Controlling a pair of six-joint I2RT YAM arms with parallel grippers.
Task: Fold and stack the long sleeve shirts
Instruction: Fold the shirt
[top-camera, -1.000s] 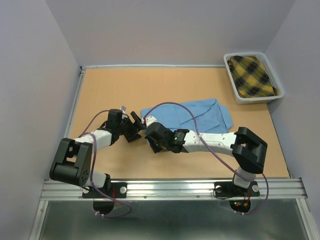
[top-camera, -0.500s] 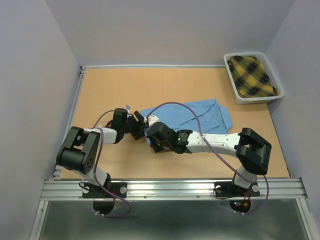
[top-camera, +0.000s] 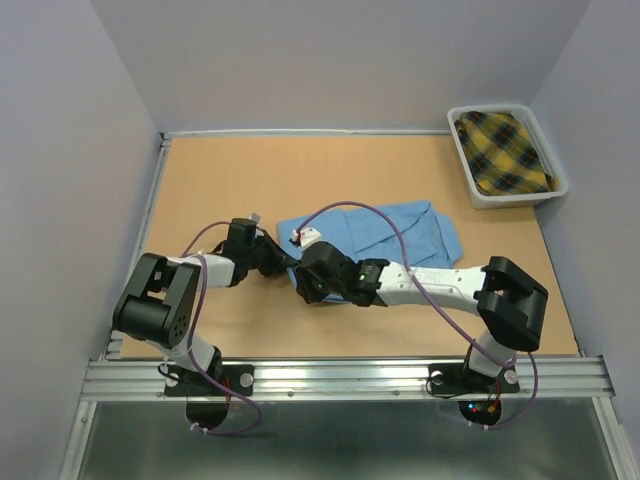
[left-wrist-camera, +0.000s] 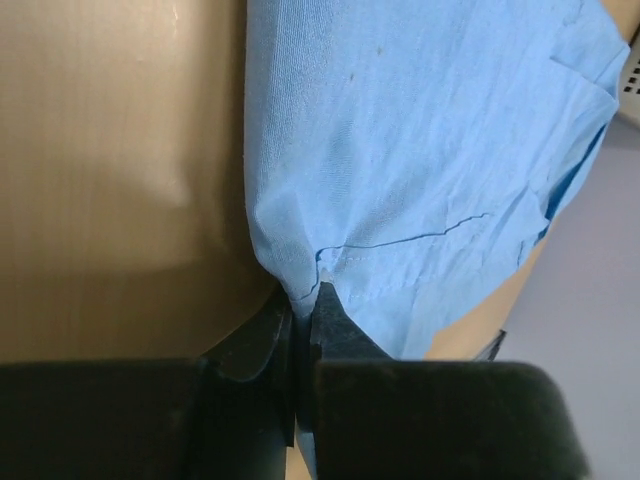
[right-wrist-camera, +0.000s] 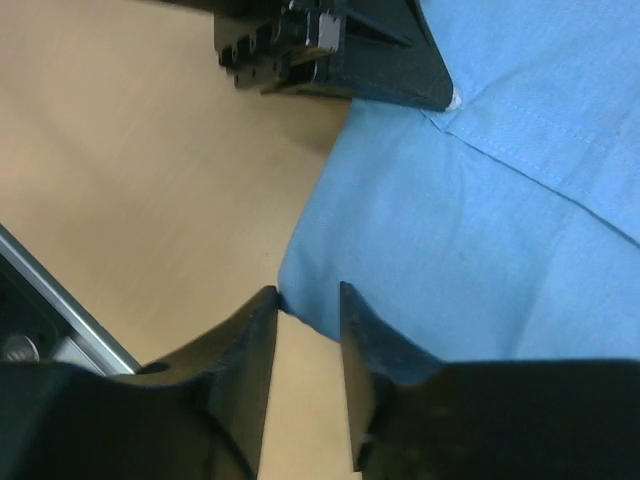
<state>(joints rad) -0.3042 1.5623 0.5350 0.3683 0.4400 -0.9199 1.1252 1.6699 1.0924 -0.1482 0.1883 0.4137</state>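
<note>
Left fingers (left-wrist-camera: 332, 322) are clenched on the left edge of the light blue shirt (top-camera: 392, 224), which lies folded at the middle of the surface (top-camera: 250, 180). Right fingers (right-wrist-camera: 362, 340) stand parted, with the shirt's near edge at their tips.

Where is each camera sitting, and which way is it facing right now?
Top external: above and behind the bases, looking down on table, light blue shirt and bin; both arms show.
Left wrist: on the left arm, facing along the left gripper, shut on the shirt's edge.
Right wrist: on the right arm, facing past the open right gripper at the shirt's corner.
Shared: all see the shirt; right wrist also shows the left gripper.
</note>
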